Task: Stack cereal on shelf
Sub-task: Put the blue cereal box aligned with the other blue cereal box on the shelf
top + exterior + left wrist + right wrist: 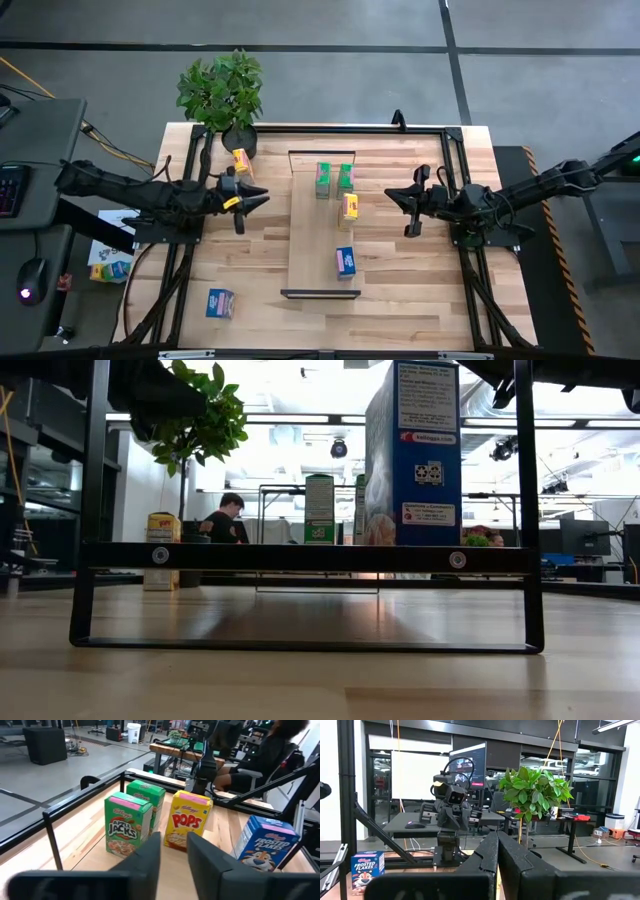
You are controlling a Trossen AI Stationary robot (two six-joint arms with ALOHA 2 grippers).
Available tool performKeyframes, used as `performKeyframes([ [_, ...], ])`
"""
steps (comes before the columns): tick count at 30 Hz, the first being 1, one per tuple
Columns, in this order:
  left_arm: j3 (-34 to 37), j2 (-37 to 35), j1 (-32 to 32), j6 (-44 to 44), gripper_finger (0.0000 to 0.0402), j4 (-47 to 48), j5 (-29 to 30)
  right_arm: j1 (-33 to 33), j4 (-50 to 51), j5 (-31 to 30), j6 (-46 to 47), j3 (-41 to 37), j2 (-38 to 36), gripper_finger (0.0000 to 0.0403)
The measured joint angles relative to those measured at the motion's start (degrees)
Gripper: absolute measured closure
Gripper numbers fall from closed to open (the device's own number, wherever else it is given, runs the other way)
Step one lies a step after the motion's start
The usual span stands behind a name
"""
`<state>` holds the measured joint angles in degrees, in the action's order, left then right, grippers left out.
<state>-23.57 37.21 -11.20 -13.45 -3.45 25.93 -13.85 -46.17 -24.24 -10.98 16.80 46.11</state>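
Far left on the tabletop (pixel 190 330), off the shelf: blue box (pixel 220 302), well apart from everything; upright or lying, cannot tell. Next, by the plant (pixel 222 90), a yellow box (pixel 242 161), also off the shelf. Just beside it, at the left gripper (pixel 258 200): fingers parted a little, nothing between them. Risk there, as a judgement: closing off-centre on that light carton, tipping it or skidding it into the pot. On the shelf (pixel 310 240), long axis running from far edge to near edge: two green boxes (pixel 334 179), yellow (pixel 348 208), blue (pixel 346 262), all upright, long axes vertical, printed fronts toward the left arm. Likely hazard: knocking these over while adding another. Rightmost, at the right gripper (pixel 395 195): clamped together, empty, near the shelf.
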Motion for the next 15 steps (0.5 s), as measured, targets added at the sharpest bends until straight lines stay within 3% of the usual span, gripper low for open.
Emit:
performKeyframes([
  [10,-0.02,0.00,3.18,0.07,0.0167,0.67,-0.13,0.00,0.27,-0.06,0.00,0.02,0.00,0.0402],
  [15,-0.02,0.00,4.60,0.08,0.0121,0.64,-0.73,0.00,0.58,-0.16,0.44,0.04,0.00,0.0402],
])
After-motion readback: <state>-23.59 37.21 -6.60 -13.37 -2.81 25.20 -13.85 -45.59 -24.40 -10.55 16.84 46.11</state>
